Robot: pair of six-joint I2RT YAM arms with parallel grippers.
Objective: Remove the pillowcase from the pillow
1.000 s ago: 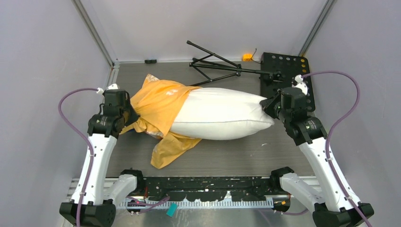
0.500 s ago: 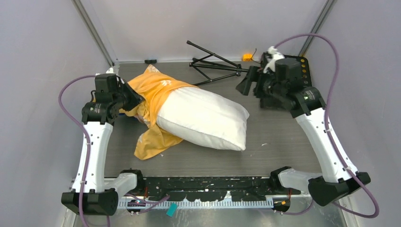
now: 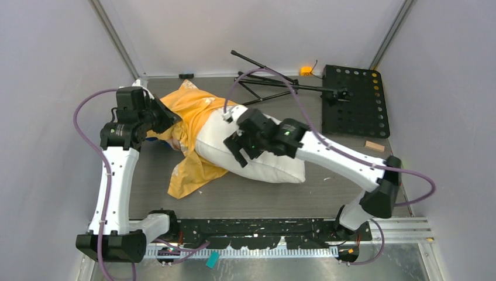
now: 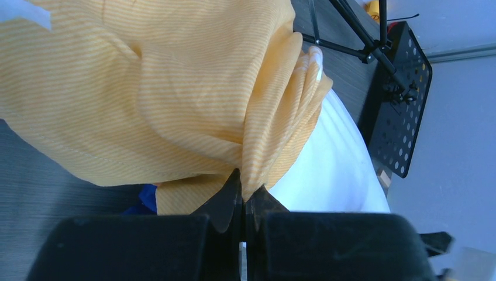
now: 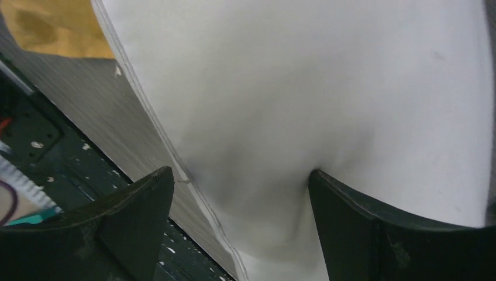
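The white pillow (image 3: pixel 279 166) lies slantwise mid-table, its far-left end still inside the orange-yellow pillowcase (image 3: pixel 196 111). A loose flap of the case trails toward the front. My left gripper (image 3: pixel 168 121) is at the case's left side. In the left wrist view it (image 4: pixel 245 188) is shut on a bunched fold of the pillowcase (image 4: pixel 146 88), with the pillow (image 4: pixel 336 158) bare to the right. My right gripper (image 3: pixel 235 147) reaches across the pillow's near edge. It (image 5: pixel 240 175) stands open astride the pillow (image 5: pixel 292 88), whose seam runs between the fingers, and the right fingertip (image 5: pixel 319 181) dents it.
A folded black tripod (image 3: pixel 269 82) lies behind the pillow. A black perforated plate (image 3: pixel 354 99) sits at the back right, with a small wooden block (image 3: pixel 374 146) beside it. A small orange item (image 3: pixel 306 71) is at the back wall. A black rail (image 3: pixel 263 228) runs along the front edge.
My right gripper let go of the pillow's right end, opened, and swung over onto the pillow's near-left part. The pillow slid left and turned slantwise. The left gripper drew slightly back, still gripping the case.
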